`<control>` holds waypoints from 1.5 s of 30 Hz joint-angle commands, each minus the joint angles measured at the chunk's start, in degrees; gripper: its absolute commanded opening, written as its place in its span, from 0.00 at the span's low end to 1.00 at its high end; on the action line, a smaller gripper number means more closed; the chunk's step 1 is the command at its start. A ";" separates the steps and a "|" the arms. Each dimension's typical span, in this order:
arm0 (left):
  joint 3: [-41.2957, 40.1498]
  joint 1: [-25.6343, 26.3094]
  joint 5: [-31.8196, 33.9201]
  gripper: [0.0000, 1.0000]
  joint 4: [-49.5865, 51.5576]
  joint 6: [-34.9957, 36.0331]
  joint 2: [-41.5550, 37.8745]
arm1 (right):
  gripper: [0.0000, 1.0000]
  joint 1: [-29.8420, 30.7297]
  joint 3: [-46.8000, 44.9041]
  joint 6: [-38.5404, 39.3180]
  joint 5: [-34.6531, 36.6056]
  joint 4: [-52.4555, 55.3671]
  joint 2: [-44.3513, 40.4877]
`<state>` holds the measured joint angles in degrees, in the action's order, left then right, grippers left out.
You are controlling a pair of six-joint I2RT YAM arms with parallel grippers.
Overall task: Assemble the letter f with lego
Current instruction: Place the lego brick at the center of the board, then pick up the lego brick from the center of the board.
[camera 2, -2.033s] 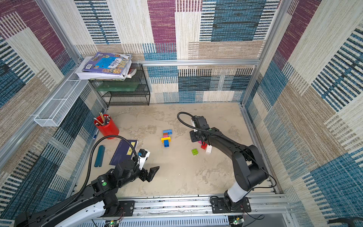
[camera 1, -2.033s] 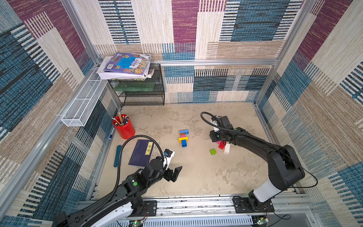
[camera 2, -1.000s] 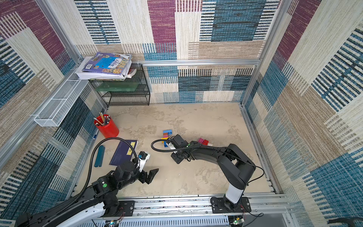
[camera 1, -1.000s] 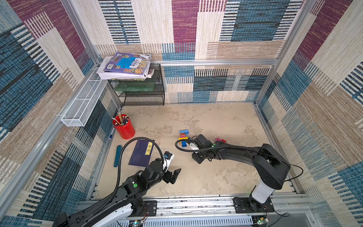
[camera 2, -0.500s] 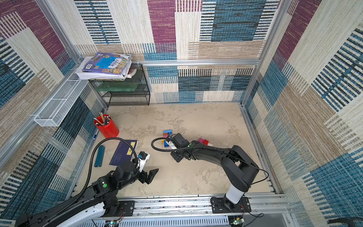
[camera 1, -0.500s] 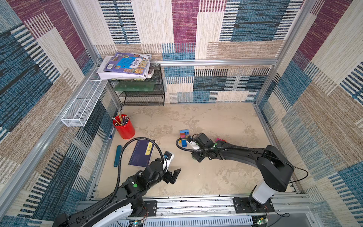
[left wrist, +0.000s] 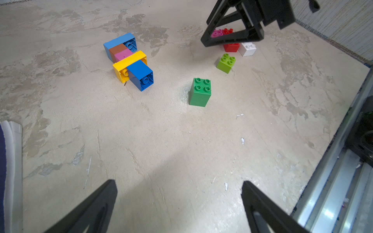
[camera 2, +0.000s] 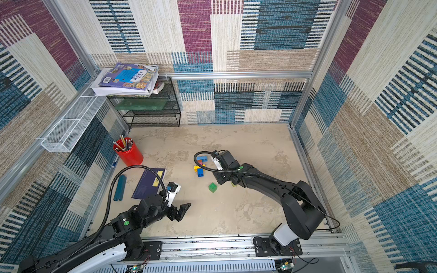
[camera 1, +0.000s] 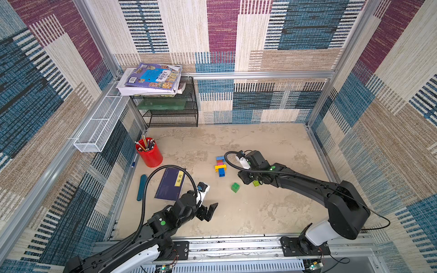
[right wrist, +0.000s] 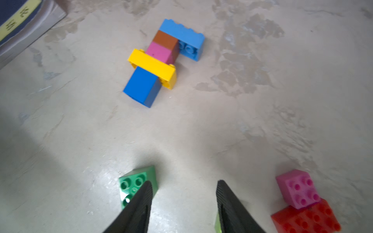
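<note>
The joined lego [camera 1: 220, 165] [camera 2: 200, 165] lies flat mid-floor: light blue, brown, pink, a yellow crossbar and blue [right wrist: 161, 60] [left wrist: 129, 60]. A dark green brick [camera 1: 235, 187] [left wrist: 200, 91] stands upright and alone. My right gripper [camera 1: 251, 180] [right wrist: 183, 187] is open and empty, raised clear of that green brick [right wrist: 135, 181]. A lime brick [left wrist: 226, 62] sits under it. Pink [right wrist: 297, 188], red [right wrist: 306, 219] and white [left wrist: 247, 48] bricks lie beyond. My left gripper [camera 1: 210, 211] [left wrist: 179, 187] hovers wide open over bare floor near the front.
A red pencil cup [camera 1: 149, 156], a dark blue book [camera 1: 171, 183] and a teal case [camera 1: 142, 188] sit at the left. In the back left corner stands a black wire shelf [camera 1: 170, 111] with books on top. A white mesh basket [camera 1: 101, 125] hangs on the left wall.
My right gripper has opened, left the dark green brick standing on the floor, and drawn back slightly to the right. The left arm has not moved.
</note>
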<state>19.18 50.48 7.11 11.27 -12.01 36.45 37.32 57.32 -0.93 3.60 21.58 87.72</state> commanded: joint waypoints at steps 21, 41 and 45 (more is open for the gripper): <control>1.04 0.05 -0.91 0.99 -2.04 1.55 3.31 | 0.62 -15.16 -2.11 -11.53 8.66 3.68 5.08; 1.04 -0.03 -0.74 0.99 -1.87 1.38 3.40 | 0.62 -17.37 -0.55 -9.42 6.34 3.21 9.74; 1.08 -0.01 -0.74 0.99 -1.78 1.38 3.38 | 0.60 -17.35 0.29 -8.33 5.17 2.67 10.87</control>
<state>20.34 50.48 5.85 10.07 -11.57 39.88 19.90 56.90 -10.35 10.44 25.30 98.00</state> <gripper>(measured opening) 0.991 0.604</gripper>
